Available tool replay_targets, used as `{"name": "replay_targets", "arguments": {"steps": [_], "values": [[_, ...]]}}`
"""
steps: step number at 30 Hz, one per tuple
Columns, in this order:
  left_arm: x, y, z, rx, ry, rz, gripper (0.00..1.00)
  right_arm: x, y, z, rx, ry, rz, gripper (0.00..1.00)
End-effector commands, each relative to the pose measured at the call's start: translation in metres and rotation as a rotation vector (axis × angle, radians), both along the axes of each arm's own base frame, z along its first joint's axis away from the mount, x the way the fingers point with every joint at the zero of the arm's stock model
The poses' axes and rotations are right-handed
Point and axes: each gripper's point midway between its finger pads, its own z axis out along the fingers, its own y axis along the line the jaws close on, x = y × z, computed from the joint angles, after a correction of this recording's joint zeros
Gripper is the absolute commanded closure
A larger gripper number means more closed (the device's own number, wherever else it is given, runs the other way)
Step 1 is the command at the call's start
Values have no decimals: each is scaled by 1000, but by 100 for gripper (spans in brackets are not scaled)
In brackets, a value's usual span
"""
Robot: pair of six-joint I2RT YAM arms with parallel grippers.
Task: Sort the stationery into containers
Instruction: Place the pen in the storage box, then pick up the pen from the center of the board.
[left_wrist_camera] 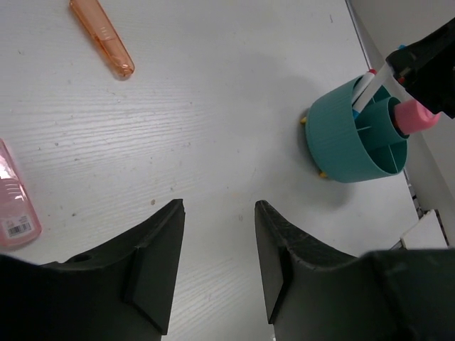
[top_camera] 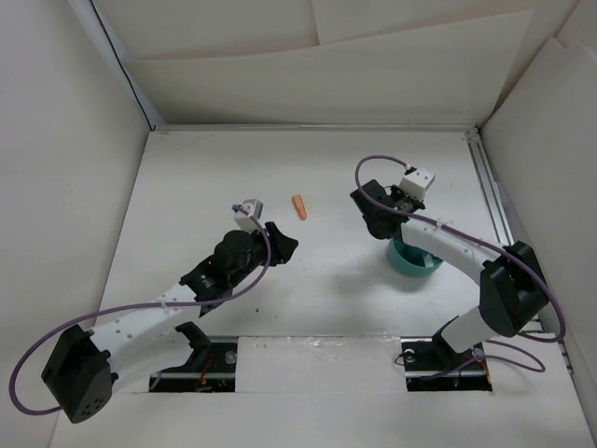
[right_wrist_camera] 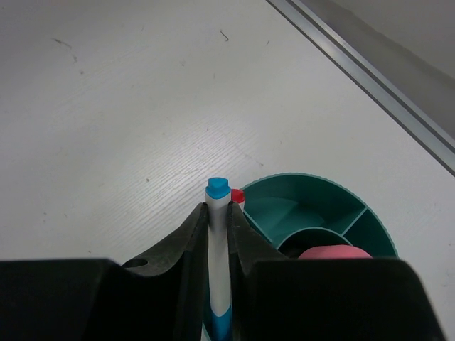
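The right end effector (right_wrist_camera: 217, 212) is closed on a thin white pen (right_wrist_camera: 217, 256), which stands upright between the two fingers. The pen's light blue cap (right_wrist_camera: 217, 189) pokes out just past the fingertips. The pen hangs at the near left rim of the teal cup (right_wrist_camera: 321, 201). In the left wrist view it slants from that end effector into the cup's outer ring. The pen body is white, with a second blue band lower down. A red tip (right_wrist_camera: 237, 195) shows just beside it, inside the cup wall.

The cup is round, with dividers around a central well, and a pink eraser (right_wrist_camera: 334, 252) sits in that well.

The left end effector (left_wrist_camera: 217, 263) is open and holds nothing, hovering above the bare white counter (left_wrist_camera: 213, 128). The cup stands well to its right. An orange stick-shaped piece (left_wrist_camera: 102, 37) lies flat on the counter ahead and to the left. A pink eraser with a barcode label (left_wrist_camera: 14, 206) lies at the left edge, near the left finger.
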Motion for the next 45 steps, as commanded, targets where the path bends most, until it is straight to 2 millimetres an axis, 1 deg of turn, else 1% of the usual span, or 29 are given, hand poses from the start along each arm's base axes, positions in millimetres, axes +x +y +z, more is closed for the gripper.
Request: {"name": "replay_targets", "arguments": {"steps": [1,6,13,15,16,17,19,20,22,23,24,25,26,27,30,31,32,33,35,36,37,38,39,40,41,42,43,44,45], "values": [[1,9,-1,7,-10,42,60,2,0,22,13,-68,-24,82],[1,19,-6,36,0,83,58,1,0,24,33,-81,-20,74],[1,24,-4,35,1,106,58,-2,-2,26,43,-87,-8,74],[1,26,-4,37,-1,114,57,-4,-2,27,43,-77,-1,68],[0,30,-10,62,17,123,57,-6,0,26,36,-66,8,64],[1,33,-6,62,8,141,57,-7,0,33,46,-80,8,64],[-1,38,-10,81,20,150,56,-9,3,48,66,-99,29,62],[2,44,-11,98,29,176,56,-7,12,53,94,-100,65,58],[3,52,-19,115,59,202,55,-6,23,67,119,-72,167,56],[5,61,-29,146,90,227,55,-4,32,74,160,-79,216,60],[3,62,-34,152,112,232,55,-2,47,78,231,-80,294,67],[3,65,-39,173,123,244,55,-4,53,81,259,-83,336,76],[4,67,-43,184,144,261,56,-11,60,94,275,-102,408,93],[4,72,-48,202,161,290,58,-15,79,101,325,-124,498,100],[9,77,-56,232,176,332,58,-34,92,115,388,-169,623,100],[12,77,-54,240,174,344,62,-43,104,114,415,-157,684,100],[13,76,-58,238,187,350,63,-48,107,111,420,-153,715,100],[17,73,-63,253,200,350,64,-55,110,119,426,-166,752,100],[27,62,-56,234,190,342,66,-65,125,114,451,-132,837,100],[31,59,-61,250,203,342,66,-67,126,117,452,-134,858,100],[36,52,-58,245,195,328,67,-72,130,113,452,-113,878,100],[45,44,-45,228,180,328,67,-77,132,110,449,-100,890,100],[52,39,-40,223,166,324,67,-77,131,103,444,-85,888,100],[58,34,-50,251,190,323,65,-83,129,106,451,-100,900,100],[64,29,-48,261,188,319,65,-83,129,108,459,-119,903,100],[79,19,-31,246,168,331,64,-86,129,106,464,-115,913,100],[86,13,-30,255,175,330,64,-88,127,105,465,-117,913,100],[92,10,-49,319,213,332,62,-89,126,103,465,-117,913,100],[109,-1,-31,294,183,347,61,-91,124,107,470,-130,915,100]]}}
